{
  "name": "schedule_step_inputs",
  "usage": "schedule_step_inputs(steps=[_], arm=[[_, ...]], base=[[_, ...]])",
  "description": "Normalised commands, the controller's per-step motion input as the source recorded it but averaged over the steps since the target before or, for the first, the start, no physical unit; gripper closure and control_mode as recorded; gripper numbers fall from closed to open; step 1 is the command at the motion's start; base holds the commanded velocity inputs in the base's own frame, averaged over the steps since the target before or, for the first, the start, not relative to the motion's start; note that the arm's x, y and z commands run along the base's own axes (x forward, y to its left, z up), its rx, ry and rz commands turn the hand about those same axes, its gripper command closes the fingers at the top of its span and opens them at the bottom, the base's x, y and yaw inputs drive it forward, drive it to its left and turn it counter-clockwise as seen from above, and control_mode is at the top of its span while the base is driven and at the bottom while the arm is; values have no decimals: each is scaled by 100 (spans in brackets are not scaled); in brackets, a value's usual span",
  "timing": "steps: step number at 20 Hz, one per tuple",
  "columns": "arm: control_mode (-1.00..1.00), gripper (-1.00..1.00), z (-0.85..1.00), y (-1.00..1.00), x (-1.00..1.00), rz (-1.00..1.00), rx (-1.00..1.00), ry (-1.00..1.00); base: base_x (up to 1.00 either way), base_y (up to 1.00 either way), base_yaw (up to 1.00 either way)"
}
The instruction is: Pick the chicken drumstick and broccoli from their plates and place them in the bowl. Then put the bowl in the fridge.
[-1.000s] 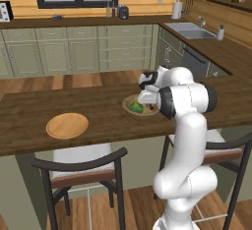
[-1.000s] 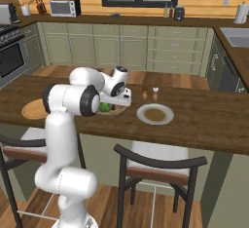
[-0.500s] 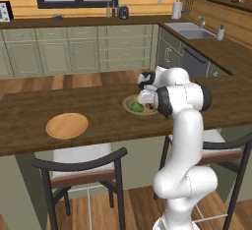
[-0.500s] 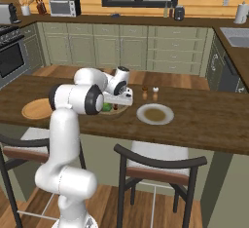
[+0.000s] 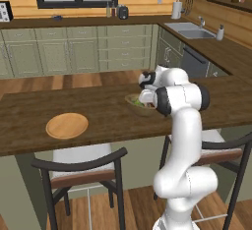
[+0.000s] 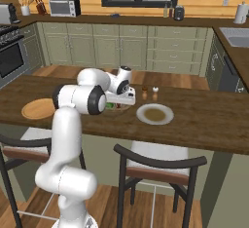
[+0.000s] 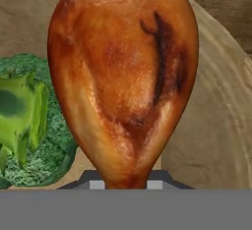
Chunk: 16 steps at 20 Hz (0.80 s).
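My gripper [image 7: 126, 181] is shut on the thin end of the reddish-brown chicken drumstick [image 7: 123, 76], which hangs inside the rim of the wooden bowl [image 7: 216, 126]. The green broccoli [image 7: 29, 126] lies in that bowl, just left of the drumstick. In the right base view the hand [image 6: 121, 97] is low over the bowl [image 6: 115, 108] on the island counter, with the pale plate [image 6: 154, 113] to its right and the wooden plate [image 6: 38, 108] to its left. I cannot tell whether the drumstick touches the bowl's bottom. The fridge is out of view.
Two small shakers [image 6: 150, 93] stand just behind the pale plate. Two dark stools [image 6: 155, 168] sit under the counter's near edge. Green cabinets and a sink [image 5: 189, 30] line the far walls.
The arm has shifted only slightly over the bowl. The grip on the drumstick is the same.
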Motion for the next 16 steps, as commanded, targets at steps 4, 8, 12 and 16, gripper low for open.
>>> schedule_step_inputs(steps=[4, 8, 12, 16], arm=[[-100, -100, 2, 7, -11, 1, -1, 0], [-100, -100, 34, 3, -44, 3, -2, 0], [-100, -100, 29, 0, -61, 2, -2, 0], [-100, -100, 10, 0, -75, 1, -4, 0]], base=[[0, 0, 0], [0, 0, 0], [0, 0, 0], [0, 0, 0]])
